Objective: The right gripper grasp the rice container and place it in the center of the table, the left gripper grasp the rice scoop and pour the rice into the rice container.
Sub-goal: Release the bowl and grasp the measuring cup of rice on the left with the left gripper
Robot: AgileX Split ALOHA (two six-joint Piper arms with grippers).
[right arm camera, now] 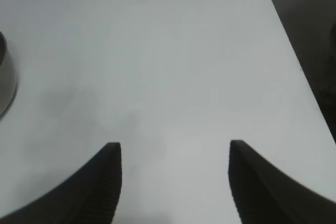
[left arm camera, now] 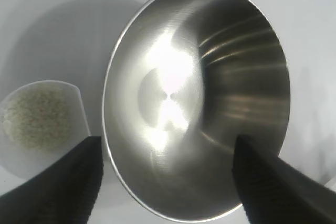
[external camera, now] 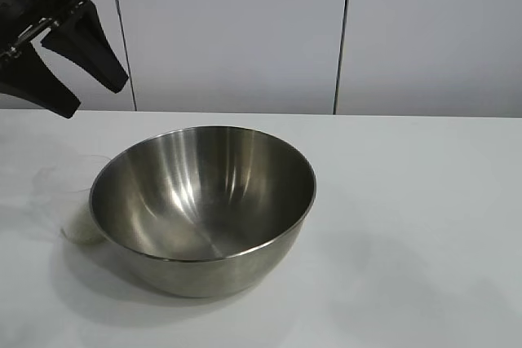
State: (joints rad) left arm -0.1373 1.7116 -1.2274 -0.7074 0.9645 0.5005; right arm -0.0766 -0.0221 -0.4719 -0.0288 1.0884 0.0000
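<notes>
Both pairs of jaws stand apart with nothing between them. On the left gripper (external camera: 90, 95), raised at the upper left of the exterior view above the back of the tabletop (external camera: 408, 201), two dark fingers (external camera: 98, 55) point down and to the right, clear of everything below. Its own wrist view shows the left gripper (left arm camera: 168, 182) looking down into the rice container (left arm camera: 197, 100), with one finger (left arm camera: 68, 182) on the scoop's side and the other over the bowl's rim.

That rice container (external camera: 204, 205), a large shiny steel bowl, sits upright on the tabletop, left of middle in the exterior view, and its reflective inside holds no grains. Just beside it, on its left, stands the rice scoop (external camera: 77, 209), a small clear plastic cup partly hidden behind the bowl's wall; whether the two touch cannot be told. From the left wrist the rice scoop (left arm camera: 42, 121) shows rice (left arm camera: 37, 116) heaped in its bottom.

Over bare tabletop (right arm camera: 173, 66) hangs the right gripper (right arm camera: 173, 182), near the corner, its fingers (right arm camera: 100, 187) spread; a sliver of the rice container (right arm camera: 6, 85) shows at the edge, well apart from it. A pale panelled wall (external camera: 236, 30) rises behind.
</notes>
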